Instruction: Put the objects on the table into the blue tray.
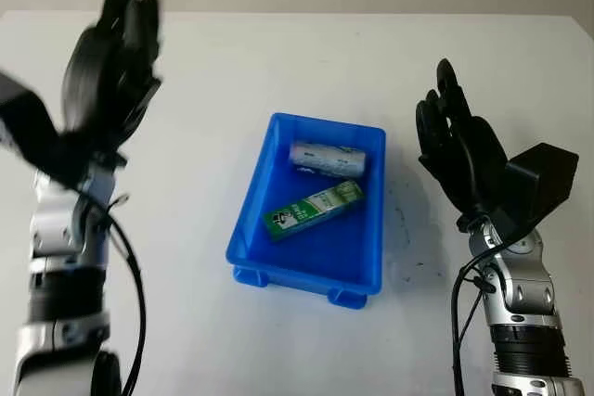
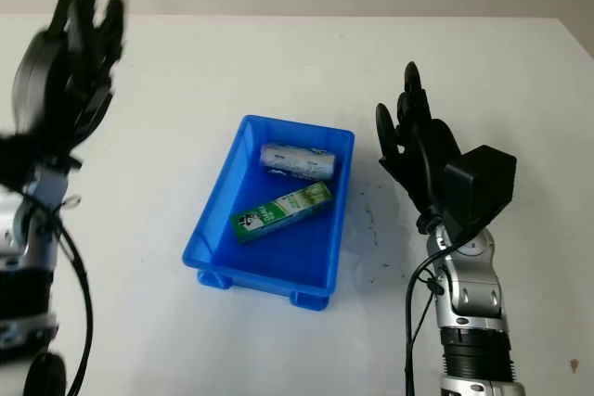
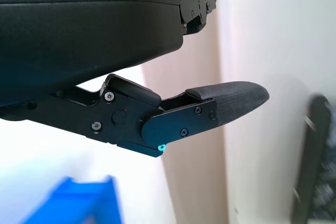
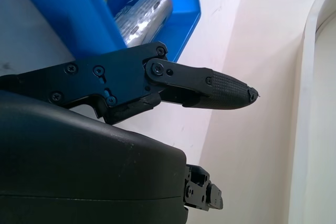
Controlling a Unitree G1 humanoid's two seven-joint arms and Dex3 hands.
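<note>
Blue plastic tray [image 1: 278,257] sits mid-surface [image 1: 278,62] holding two things: one silver cylindrical can [image 1: 327,159] lying at its far end, and one green-and-white carton [image 1: 313,210] lying slanted just nearer. Two black hands hover raised, one each side. Left hand [image 1: 111,71] is up, well left of the tray, open, grasping nothing. Right hand [image 1: 461,155] is near the tray's right wall, fingers [image 4: 220,87] extended, holding nothing.
</note>
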